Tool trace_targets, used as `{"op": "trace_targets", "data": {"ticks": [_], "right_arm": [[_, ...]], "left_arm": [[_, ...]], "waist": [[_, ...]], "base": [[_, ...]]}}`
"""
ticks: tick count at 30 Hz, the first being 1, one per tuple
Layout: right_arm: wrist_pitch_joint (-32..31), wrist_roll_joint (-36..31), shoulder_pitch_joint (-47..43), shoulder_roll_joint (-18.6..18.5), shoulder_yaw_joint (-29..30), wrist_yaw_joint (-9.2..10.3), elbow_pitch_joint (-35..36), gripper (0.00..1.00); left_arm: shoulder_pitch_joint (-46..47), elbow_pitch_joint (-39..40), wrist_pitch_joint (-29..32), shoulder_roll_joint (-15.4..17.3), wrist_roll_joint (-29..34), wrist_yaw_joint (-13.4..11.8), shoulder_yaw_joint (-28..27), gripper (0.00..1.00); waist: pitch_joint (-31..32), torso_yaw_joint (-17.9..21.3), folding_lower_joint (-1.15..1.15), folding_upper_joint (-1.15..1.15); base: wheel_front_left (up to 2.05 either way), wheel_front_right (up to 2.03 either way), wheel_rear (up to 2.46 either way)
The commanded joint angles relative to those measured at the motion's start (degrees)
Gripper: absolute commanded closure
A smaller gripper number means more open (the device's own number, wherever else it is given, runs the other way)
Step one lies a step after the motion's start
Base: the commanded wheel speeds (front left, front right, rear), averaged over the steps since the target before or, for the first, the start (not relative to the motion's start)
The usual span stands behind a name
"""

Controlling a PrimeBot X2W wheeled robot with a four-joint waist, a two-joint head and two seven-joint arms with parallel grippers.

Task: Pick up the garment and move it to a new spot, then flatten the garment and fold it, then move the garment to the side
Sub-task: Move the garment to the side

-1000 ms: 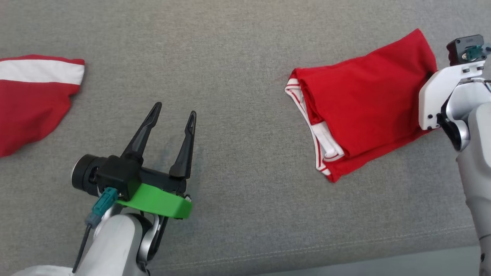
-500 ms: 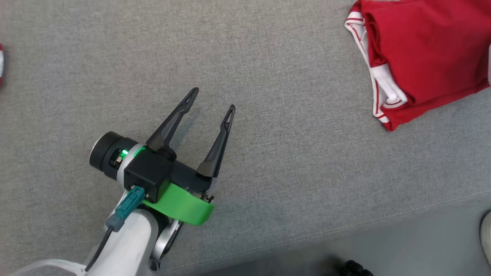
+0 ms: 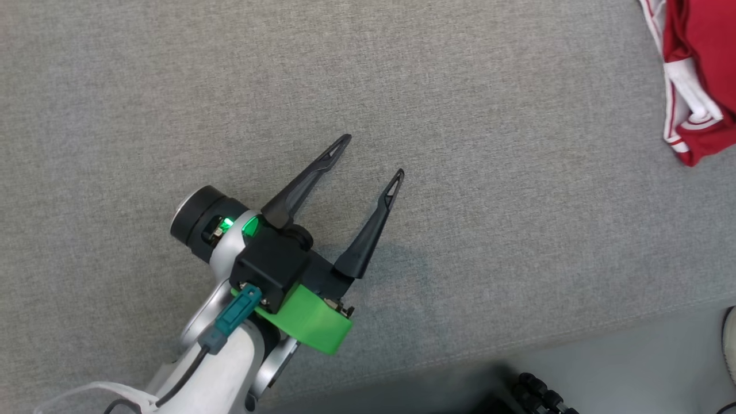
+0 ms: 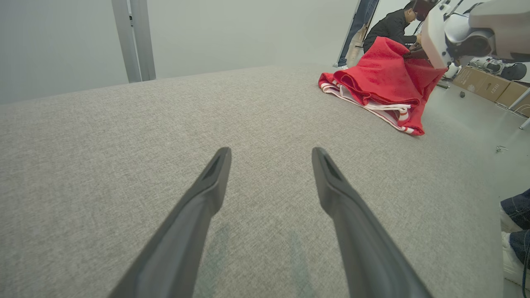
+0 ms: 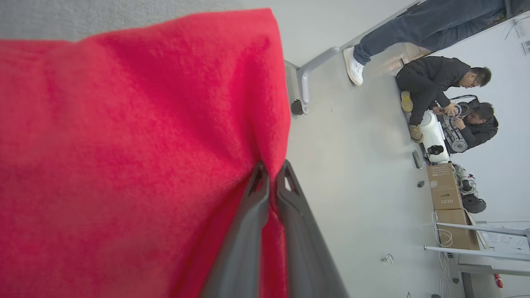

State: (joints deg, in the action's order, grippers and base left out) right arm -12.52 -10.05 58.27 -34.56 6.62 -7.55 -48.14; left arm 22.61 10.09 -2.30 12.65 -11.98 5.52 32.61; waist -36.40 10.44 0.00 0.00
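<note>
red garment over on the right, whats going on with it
The right end effector is shut on one edge of the folded red garment, lifting that edge while the rest lies on the grey surface. The left end effector is open and empty, over bare surface well away from it.

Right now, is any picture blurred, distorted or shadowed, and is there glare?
Head view: soft even light, sharp, a faint shadow on the grey surface beside the left gripper. Left wrist view: wide-angle stretch enlarges its fingers, soft near the bottom edge. Right wrist view: the red garment is close and fuzzy, the floor beyond sharper. No glare anywhere.
</note>
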Motion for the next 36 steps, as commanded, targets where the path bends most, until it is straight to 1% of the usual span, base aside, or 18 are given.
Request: {"op": "trace_targets", "data": {"ticks": [1, 3, 4, 5, 6, 8, 12, 16, 17, 19, 21, 25, 28, 29, 32, 34, 36], "right_arm": [[0.42, -1.12, 0.96, -0.93, 0.77, 0.12, -0.04, 1.0], [0.06, -2.66, 0.64, -1.18, 2.29, 0.12, -0.75, 1.0], [0.0, -3.41, 0.38, -1.19, 3.01, 0.12, -1.01, 0.82], [-0.02, -4.41, 0.03, -1.55, 3.72, 0.12, -1.15, 0.56], [0.14, -5.22, -0.33, -1.82, 4.45, 0.12, -1.28, 0.0], [0.23, -7.06, -1.05, -1.78, 6.39, 0.12, -1.55, 0.0], [2.45, -8.44, -2.12, 0.11, 8.54, 0.12, -1.22, 0.0], [6.68, -8.31, -3.88, 2.34, 7.17, 0.12, -0.97, 0.0], [8.89, -7.13, -5.29, 3.84, 5.98, 0.12, -1.14, 0.0], [11.3, -5.17, -6.79, 5.25, 5.33, 0.12, -1.04, 0.0], [14.18, -0.28, -7.8, 8.17, 5.6, 0.11, -1.1, 0.0], [18.31, 7.07, -11.75, 12.29, 3.87, 0.12, 1.02, 0.0], [19.91, 13.61, -15.43, 15.08, 3.32, 0.12, 4.09, 0.0], [19.91, 13.61, -15.43, 15.08, 3.32, 0.12, 4.09, 0.0], [20.17, 19.08, -19.69, 17.16, 2.47, 0.11, 7.73, 0.0], [19.77, 21.53, -22.47, 18.24, 1.75, 0.11, 10.15, 0.0], [20.11, 23.92, -24.86, 19.76, 1.97, 0.11, 12.66, 0.0]], "left_arm": [[1.0, 0.23, 0.09, 0.17, 0.23, 0.26, 0.2, 0.0], [1.21, 0.17, 0.11, 0.01, 0.3, 0.37, 0.72, 0.0], [1.23, -0.02, 0.15, -0.04, 0.31, 0.42, 1.07, 0.0], [1.31, -0.2, 0.1, -0.16, 0.29, 0.5, 1.44, 0.0], [1.45, -0.39, -0.02, -0.3, 0.19, 0.42, 1.75, 0.0], [1.63, -0.9, -0.58, -0.59, -0.17, 0.49, 2.17, 0.0], [1.81, -2.42, -2.86, -1.06, -0.56, 0.39, 2.08, 0.0], [0.96, -5.73, -5.52, -1.31, -0.62, -0.72, 1.28, 0.0], [-0.03, -7.55, -7.06, -1.96, -1.16, -1.9, 0.42, 0.0], [-1.18, -9.76, -8.3, -2.19, -2.06, -2.99, -0.69, 0.0], [-2.37, -11.8, -9.15, -2.81, -3.75, -4.29, -2.37, 0.0], [-4.84, -15.85, -10.01, -3.25, -7.02, -5.23, -4.78, 0.0], [-6.62, -18.2, -10.87, -3.6, -9.06, -6.26, -7.05, 0.0], [-6.62, -18.2, -10.87, -3.6, -9.06, -6.26, -7.05, 0.0], [-8.17, -19.87, -11.54, -3.77, -11.05, -7.74, -9.7, 0.0], [-9.38, -20.91, -11.84, -4.02, -12.52, -8.68, -11.58, 0.0], [-10.49, -22.05, -11.78, -4.03, -14.13, -10.23, -13.87, 0.0]], "waist": [[-0.24, -0.41, 0.0, 0.0], [-0.38, -0.75, 0.0, 0.0], [-0.38, -0.88, 0.0, 0.0], [-0.31, -1.09, 0.0, 0.0], [-0.18, -1.31, 0.0, 0.0], [0.36, -1.73, 0.0, 0.0], [2.46, -2.41, 0.0, 0.0], [6.55, -3.13, 0.0, 0.0], [8.92, -3.63, 0.0, 0.0], [11.86, -4.14, 0.0, 0.0], [14.62, -4.44, 0.0, 0.0], [20.2, -5.14, 0.0, 0.0], [23.79, -6.13, 0.0, 0.0], [23.79, -6.13, 0.0, 0.0], [26.95, -7.18, 0.0, 0.0], [29.09, -7.82, 0.0, 0.0], [31.08, -8.42, 0.0, 0.0]], "base": [[0.0, 0.0, 0.0], [0.0, 0.0, 0.0], [0.0, 0.0, 0.0], [0.0, 0.0, 0.0], [0.0, 0.0, 0.0], [0.0, 0.0, 0.0], [0.0, 0.0, 0.0], [0.0, 0.0, 0.0], [0.0, 0.0, 0.0], [0.0, 0.0, 0.0], [0.0, 0.0, 0.0], [0.0, 0.0, 0.0], [0.0, 0.0, 0.0], [0.0, 0.0, 0.0], [0.0, 0.0, 0.0], [0.0, 0.0, 0.0], [0.0, 0.0, 0.0]]}}
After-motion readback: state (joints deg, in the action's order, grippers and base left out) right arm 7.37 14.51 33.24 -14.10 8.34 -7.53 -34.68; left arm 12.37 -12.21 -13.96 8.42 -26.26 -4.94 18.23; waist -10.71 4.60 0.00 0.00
